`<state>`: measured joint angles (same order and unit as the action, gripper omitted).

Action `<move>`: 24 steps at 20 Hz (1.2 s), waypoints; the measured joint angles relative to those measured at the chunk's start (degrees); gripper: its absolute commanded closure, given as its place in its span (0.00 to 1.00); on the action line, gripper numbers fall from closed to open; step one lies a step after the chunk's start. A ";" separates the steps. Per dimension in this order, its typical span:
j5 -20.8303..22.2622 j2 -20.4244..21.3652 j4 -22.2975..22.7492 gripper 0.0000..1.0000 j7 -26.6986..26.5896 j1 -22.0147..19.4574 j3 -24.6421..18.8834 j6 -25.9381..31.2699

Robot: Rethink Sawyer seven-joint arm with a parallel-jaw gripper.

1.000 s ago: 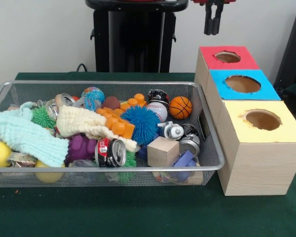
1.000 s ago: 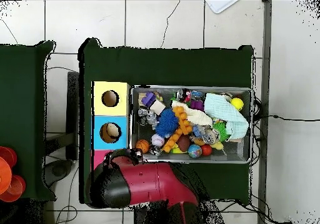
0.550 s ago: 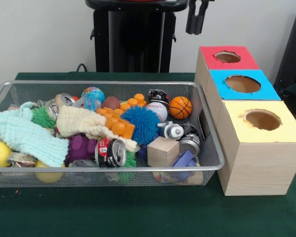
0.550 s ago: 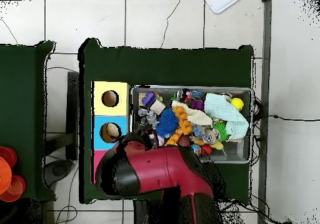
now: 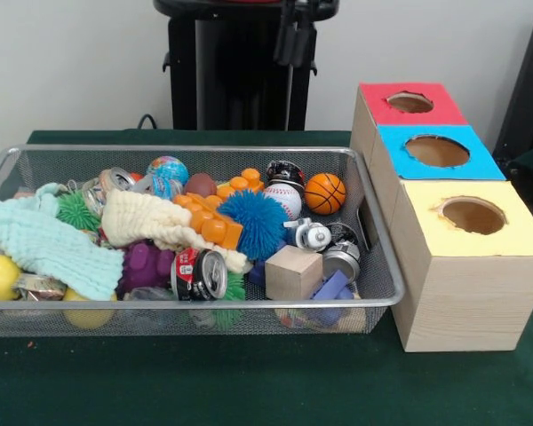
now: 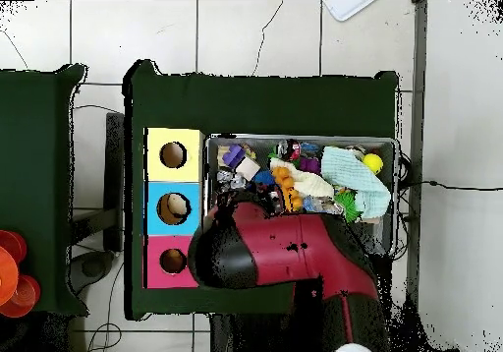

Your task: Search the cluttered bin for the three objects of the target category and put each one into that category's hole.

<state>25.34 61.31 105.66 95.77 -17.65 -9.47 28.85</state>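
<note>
We judge the task partly done: one rounded thing sits in the blue box's hole [image 6: 174, 207], while balls like the baseball [image 5: 283, 198] and basketball [image 5: 324, 193] lie in the bin [image 5: 386, 297] beside the boxes. Beyond the bin, the gripper [image 5: 295, 40] hangs empty and closed. The arm [image 6: 285, 260] hides half the bin overhead.

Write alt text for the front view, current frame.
A wire mesh bin on a green table holds a jumble of toys, including a blue spiky ball, a mini basketball and a wooden block. Right of it stand red, blue and yellow holed boxes; the gripper hangs above.
</note>
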 measured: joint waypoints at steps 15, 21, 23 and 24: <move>6.57 -5.01 -1.34 1.00 0.00 -10.54 -3.05 -1.67; 10.75 -8.57 -1.38 1.00 0.00 -14.01 -4.51 -4.67; 11.80 -9.55 -1.40 1.00 0.00 -14.89 -4.91 -5.26; 13.28 -10.74 -1.48 1.00 0.00 -15.83 -5.32 -5.96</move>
<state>38.61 50.56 104.19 95.77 -33.48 -14.79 22.89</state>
